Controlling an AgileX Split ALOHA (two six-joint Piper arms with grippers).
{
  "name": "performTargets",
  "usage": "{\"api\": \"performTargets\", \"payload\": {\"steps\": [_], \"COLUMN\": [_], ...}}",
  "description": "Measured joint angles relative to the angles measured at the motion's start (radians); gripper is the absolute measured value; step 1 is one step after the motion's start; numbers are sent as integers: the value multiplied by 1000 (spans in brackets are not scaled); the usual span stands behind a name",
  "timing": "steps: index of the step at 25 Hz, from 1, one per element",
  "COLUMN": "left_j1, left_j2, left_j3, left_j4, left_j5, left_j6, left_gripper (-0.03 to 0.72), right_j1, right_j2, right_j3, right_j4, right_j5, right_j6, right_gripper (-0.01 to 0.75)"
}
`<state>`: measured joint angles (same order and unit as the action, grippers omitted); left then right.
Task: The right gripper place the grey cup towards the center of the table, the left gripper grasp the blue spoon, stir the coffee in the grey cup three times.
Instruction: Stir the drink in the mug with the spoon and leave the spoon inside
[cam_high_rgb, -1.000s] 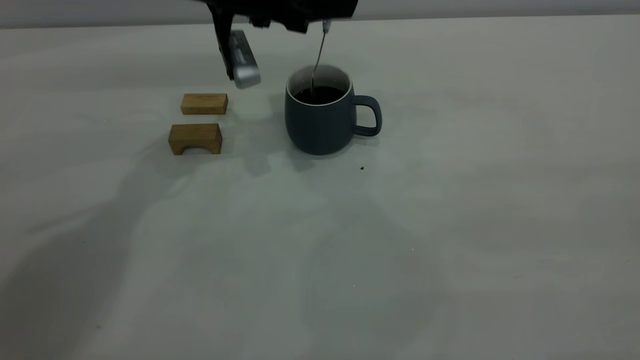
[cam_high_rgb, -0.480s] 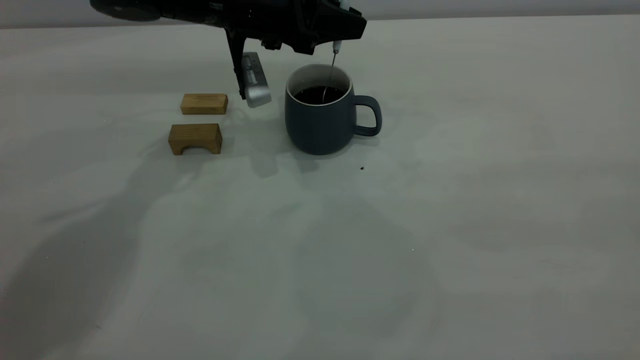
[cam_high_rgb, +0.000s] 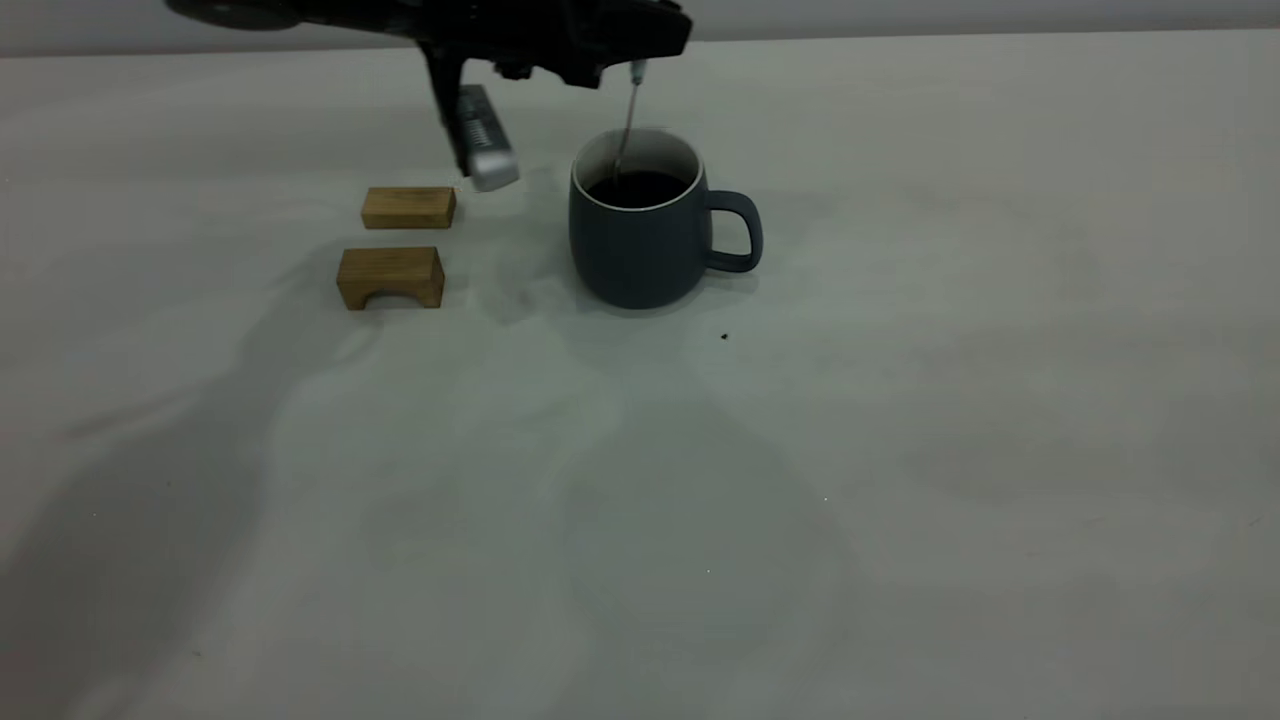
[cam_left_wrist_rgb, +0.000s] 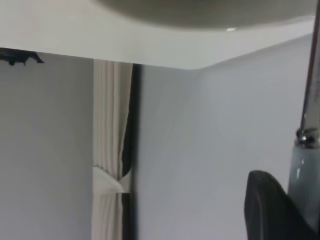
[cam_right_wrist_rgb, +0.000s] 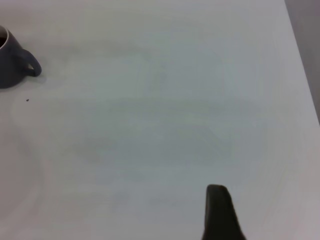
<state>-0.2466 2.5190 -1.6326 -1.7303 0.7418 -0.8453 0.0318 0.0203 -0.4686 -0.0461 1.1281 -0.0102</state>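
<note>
One black left gripper clamps a slim blue-handled metal spoon, its bowl dipped below in dark coffee inside the slate-grey mug. Sweeping too wide could knock the rim and slop coffee. The right gripper waits well apart.

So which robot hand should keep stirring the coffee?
The left hand. It holds the blue spoon dipped in the grey cup. The right hand is far off.
</note>
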Motion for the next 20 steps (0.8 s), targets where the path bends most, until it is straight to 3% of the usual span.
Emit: {"api": "performTargets", "payload": {"steps": [10,20], "left_j1": [-40,29], "left_j2": [56,57], "left_j3": [-21,-21], "left_j4": [23,31], "left_j5": [136,96], "left_j6": [0,1], "left_gripper": [133,133], "right_j1": [0,0], "right_j2": [0,0], "right_j3": [0,0], "right_j4": [0,0], "right_j5": [0,0], "right_j6": [0,0], "right_gripper": [511,511]}}
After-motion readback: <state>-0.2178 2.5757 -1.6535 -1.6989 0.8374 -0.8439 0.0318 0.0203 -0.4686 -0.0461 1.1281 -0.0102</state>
